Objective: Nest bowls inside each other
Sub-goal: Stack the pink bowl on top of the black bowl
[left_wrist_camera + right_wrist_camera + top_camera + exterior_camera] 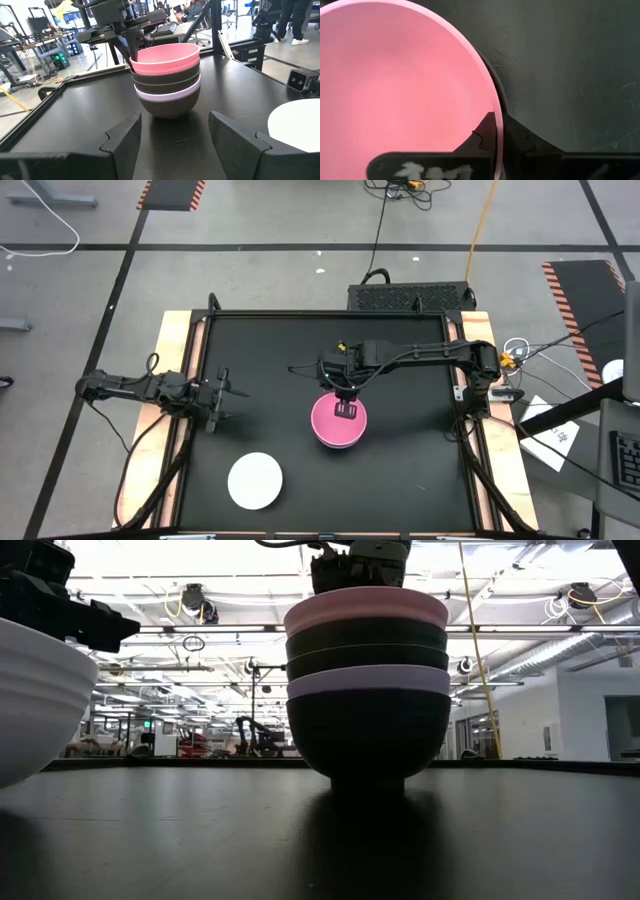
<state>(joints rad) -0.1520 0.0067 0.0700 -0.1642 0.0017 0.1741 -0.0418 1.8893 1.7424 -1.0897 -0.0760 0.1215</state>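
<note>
Pink bowl (338, 420) sits on top of the stack, near table centre, slightly twd the right arm's side. Low view lets us count the stack: black bowl at the base (368, 735), lavender bowl (368, 680) next, then two more black rims, pink uppermost. Five nested, all seated level, no tilt that we can see.

Right gripper (500, 131) is directly above the stack, pointing straight down. Wrist cam shows its fingers narrow, straddling the pink rim: one inside the bowl, one outside. We judge it is pinching the rim, though we can't say how firmly. A rim pinch makes sense here: the bowl walls are too wide to span, and a vertical approach keeps the bowl level as it drops into the one below.

White bowl (255, 480) stands alone, well apart from the stack, nearer the table's front edge on the left arm's side. Last one not nested.

Left gripper (217, 393) waits low over the table's left part, fingers spread wide, nothing between them, facing the stack.

Our read: pink placement is at its end; release + retreat upward should come next. Risk: if a finger drags on the rim on the way up, the pink bowl could lift or tip. White bowl remains, prob. easier reach for the left arm.
</note>
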